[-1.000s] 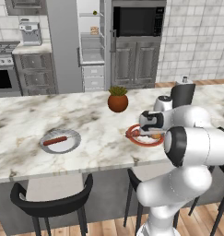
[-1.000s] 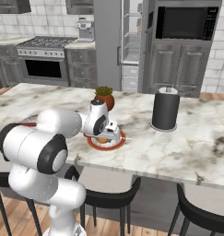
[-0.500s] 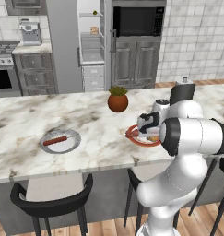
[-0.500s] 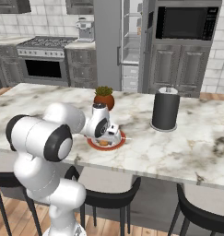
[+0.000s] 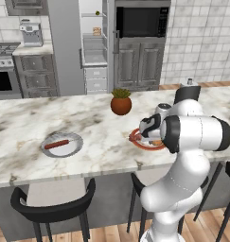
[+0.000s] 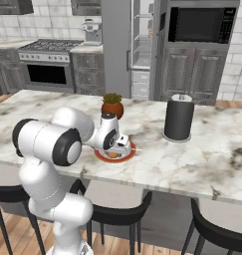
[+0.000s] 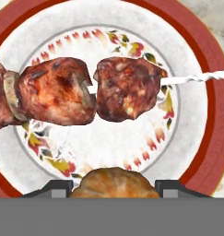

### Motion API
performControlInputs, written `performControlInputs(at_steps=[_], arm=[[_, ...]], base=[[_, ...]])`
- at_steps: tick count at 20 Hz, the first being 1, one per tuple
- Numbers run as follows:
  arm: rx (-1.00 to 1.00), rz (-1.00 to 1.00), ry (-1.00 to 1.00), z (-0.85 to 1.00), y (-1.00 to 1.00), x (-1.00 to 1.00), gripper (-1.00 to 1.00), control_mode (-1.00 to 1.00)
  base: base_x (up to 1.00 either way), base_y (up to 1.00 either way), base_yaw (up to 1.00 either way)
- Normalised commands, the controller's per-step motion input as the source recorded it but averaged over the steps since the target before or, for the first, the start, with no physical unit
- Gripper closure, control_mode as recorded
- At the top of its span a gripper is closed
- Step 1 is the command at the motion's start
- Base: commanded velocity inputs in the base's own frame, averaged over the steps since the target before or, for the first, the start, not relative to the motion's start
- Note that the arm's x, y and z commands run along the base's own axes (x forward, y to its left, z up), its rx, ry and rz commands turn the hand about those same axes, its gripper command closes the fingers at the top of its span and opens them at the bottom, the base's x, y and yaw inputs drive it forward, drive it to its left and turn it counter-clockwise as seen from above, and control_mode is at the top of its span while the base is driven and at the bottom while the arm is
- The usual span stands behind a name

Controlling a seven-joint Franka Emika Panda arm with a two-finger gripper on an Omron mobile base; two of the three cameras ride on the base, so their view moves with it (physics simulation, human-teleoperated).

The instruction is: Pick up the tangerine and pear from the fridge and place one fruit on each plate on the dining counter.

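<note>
My gripper (image 7: 114, 190) is shut on the tangerine (image 7: 114, 183), a small orange fruit between the dark fingertips (image 7: 56, 188). It hangs just above the near edge of the red-rimmed plate (image 7: 215, 115), which carries a meat skewer (image 7: 85, 90). On the dining counter (image 5: 97, 123) the same plate (image 5: 135, 140) lies under the gripper (image 5: 152, 136). From the right, the tangerine (image 6: 113, 155) peeks out under the hand over the plate (image 6: 100, 155). The pale grey plate (image 5: 74, 149) holds a red sausage (image 5: 56, 144). The fridge (image 5: 95, 42) stands open; a small greenish thing on its top shelf may be the pear (image 5: 97, 12).
A round potted plant (image 5: 121, 101) stands just behind the red-rimmed plate. A tall black canister (image 6: 179, 119) stands to the plate's right. Black stools (image 5: 52, 212) line the counter's near side. An oven (image 5: 140, 21) and a stove are along the back wall.
The hand has sunk a little lower over the red-rimmed plate, tangerine still held, and the elbow has swung round. The plates and pot have not moved.
</note>
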Motion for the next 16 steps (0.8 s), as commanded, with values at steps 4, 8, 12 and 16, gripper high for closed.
performControlInputs(at_steps=[4, 8, 12, 16], arm=[[0.0, 0.0, 0.0, -0.04, 0.0, 0.03, -1.0, -1.0], [0.0, 0.0, 0.0, -0.03, 0.0, 0.02, -1.0, -1.0], [0.0, 0.0, 0.0, 0.0, 0.0, 0.0, -1.0, -1.0], [0.0, 0.0, 0.0, 0.0, 0.0, 0.0, -1.0, -1.0]], base=[[0.0, 0.0, 0.0], [0.0, 0.0, 0.0], [0.0, 0.0, 0.0], [0.0, 0.0, 0.0]])
